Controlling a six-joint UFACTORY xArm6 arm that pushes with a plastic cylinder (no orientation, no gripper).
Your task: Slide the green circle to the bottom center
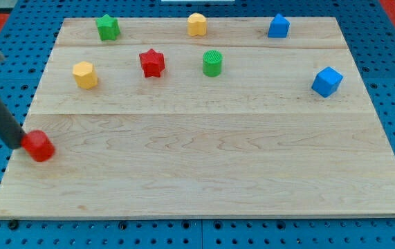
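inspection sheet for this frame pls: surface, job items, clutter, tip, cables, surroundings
Surface: wooden board, pale planks, lower half bare.
Job's things: green circle upright in the upper middle, apart from its neighbours.
Clutter: green star, yellow block and blue block along the view's top; yellow hexagon, red star, blue cube; red block at the view's left edge.
Grippers: none; my tip sits against the red block's left side, far from the green circle.
Cables: nothing seen.
Surroundings: blue pegboard around the board.
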